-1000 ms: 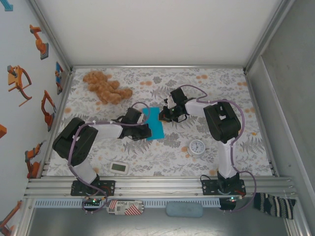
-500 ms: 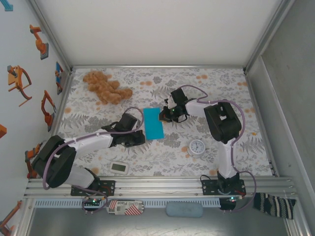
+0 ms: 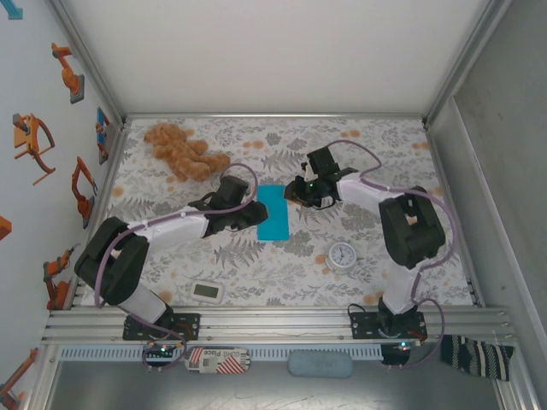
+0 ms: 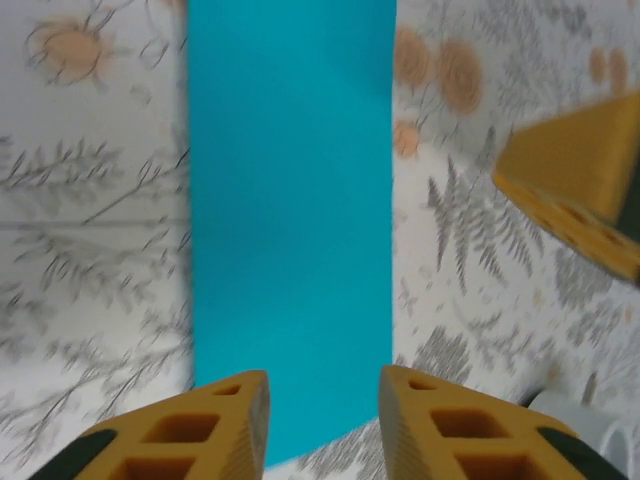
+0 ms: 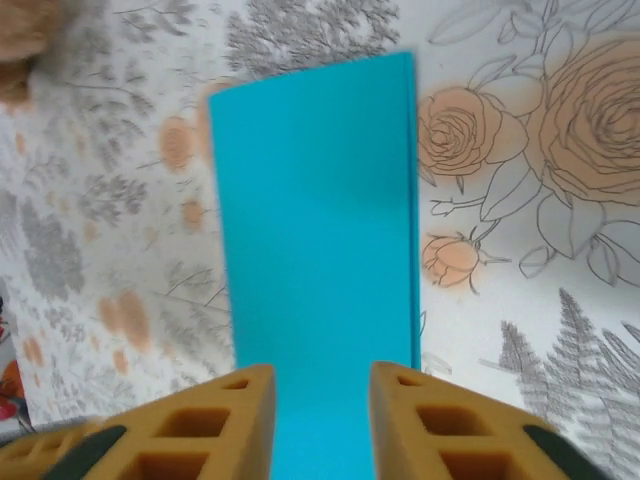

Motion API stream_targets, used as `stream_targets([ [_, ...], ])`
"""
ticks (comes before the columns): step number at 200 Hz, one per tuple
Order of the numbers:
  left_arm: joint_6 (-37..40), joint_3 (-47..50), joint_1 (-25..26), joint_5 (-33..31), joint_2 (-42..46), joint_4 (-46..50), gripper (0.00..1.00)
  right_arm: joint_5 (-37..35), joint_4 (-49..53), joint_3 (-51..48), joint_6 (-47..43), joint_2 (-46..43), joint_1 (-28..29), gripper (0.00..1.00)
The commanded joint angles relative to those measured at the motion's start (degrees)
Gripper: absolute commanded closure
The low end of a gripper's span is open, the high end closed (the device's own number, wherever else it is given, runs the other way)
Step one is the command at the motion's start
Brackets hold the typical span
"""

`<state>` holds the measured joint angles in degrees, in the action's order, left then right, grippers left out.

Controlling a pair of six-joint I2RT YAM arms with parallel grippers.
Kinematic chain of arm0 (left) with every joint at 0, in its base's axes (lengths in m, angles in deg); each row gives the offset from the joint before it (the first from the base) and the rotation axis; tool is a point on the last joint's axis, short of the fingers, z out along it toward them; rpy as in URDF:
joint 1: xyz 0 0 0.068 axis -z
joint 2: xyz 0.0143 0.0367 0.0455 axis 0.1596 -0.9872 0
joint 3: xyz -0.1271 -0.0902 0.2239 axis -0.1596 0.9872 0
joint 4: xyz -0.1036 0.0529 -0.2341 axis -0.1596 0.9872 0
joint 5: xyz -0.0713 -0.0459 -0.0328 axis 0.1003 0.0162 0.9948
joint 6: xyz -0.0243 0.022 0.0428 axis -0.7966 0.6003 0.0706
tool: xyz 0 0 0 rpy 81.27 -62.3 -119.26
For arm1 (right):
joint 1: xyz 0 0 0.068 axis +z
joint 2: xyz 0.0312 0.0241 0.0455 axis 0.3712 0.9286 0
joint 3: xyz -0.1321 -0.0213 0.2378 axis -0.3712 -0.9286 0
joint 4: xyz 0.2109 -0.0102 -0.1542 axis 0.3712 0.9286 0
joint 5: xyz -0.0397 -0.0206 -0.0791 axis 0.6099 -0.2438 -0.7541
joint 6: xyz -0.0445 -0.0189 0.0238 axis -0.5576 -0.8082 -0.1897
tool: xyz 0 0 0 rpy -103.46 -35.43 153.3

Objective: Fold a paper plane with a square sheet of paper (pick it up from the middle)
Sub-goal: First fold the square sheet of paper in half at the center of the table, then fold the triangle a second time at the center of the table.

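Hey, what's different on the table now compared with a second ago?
The left end effector drew back toward the near-left, then returned to the folded turquoise paper; the right end effector shifted slightly right. Both now stand open, with the paper flat between them. The teddy bear, clock and white gadget stayed put.

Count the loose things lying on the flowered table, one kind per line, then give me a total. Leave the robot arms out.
Folded turquoise paper: 1
Brown teddy bear: 1
Round white clock: 1
White rectangular gadget: 1
Total: 4
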<state>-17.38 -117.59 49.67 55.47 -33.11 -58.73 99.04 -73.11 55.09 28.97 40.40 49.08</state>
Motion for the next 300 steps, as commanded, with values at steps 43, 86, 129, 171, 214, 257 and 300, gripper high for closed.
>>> stream_targets([
  [43, -3.1, -7.7, -2.5, 4.7, -9.3, -1.3, 0.55, -3.7, 1.4, -9.2, 2.6, -7.5, -0.3, 0.49],
  [86, -1.2, -10.8, -6.6, 9.9, -14.2, -0.2, 0.54, -3.9, -0.5, -12.1, 6.2, -8.5, -0.3, 0.44],
  [129, 4.5, -15.8, -7.7, 15.1, -19.0, 3.8, 0.54, -8.9, -2.1, -13.7, 10.3, -9.9, -0.1, 0.45],
  [171, 6.4, -16.3, -7.8, 16.4, -20.2, 5.8, 0.54, -12.3, -0.4, -13.8, 12.1, -11.3, 0.2, 0.49],
  [214, 6.6, -17.3, -8.2, 16.2, -23.2, 7.6, 0.55, -8.4, -0.7, -13.9, 11.9, -11.1, 1.9, 0.52],
  [257, 6.8, -17.3, -8.4, 13.2, -23.6, 12.0, 0.55, -3.7, -5.8, -17.6, 15.4, -10.2, 4.7, 0.52],
  [300, 6.4, -17.5, -8.4, 12.6, -23.9, 13.4, 0.54, -1.1, -15.0, -22.2, 20.5, -9.4, 6.4, 0.57],
])
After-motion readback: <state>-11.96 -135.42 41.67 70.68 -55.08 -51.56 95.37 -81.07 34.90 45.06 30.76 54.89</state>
